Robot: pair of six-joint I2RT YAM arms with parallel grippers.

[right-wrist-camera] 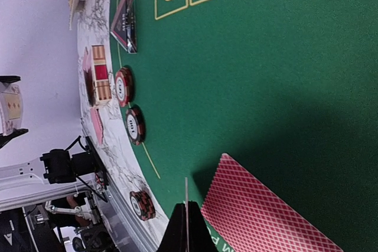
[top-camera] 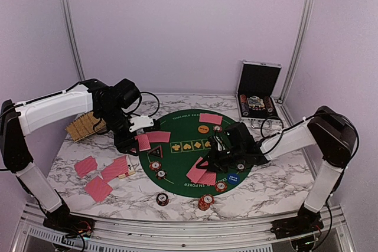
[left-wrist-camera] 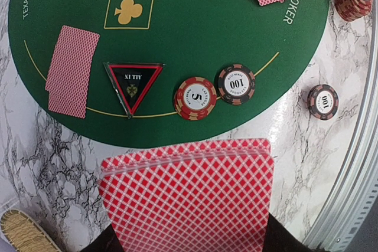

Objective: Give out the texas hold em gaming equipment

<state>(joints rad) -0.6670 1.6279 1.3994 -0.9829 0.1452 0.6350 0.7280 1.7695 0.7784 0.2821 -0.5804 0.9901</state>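
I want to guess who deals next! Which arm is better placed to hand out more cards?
Probably left: the left pincer holds the stack of cards by the green mat. The right pincer is shut, with no stack.

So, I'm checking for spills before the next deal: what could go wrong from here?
1. The stack of red-backed cards in the left gripper is squared up, but one might still slip off onto the black triangular marker or the red-and-white striped chip nearby.
2. The right gripper pinches what looks like a single card edge-on. Released carelessly, it could land on the red-backed card lying on the green felt mat.
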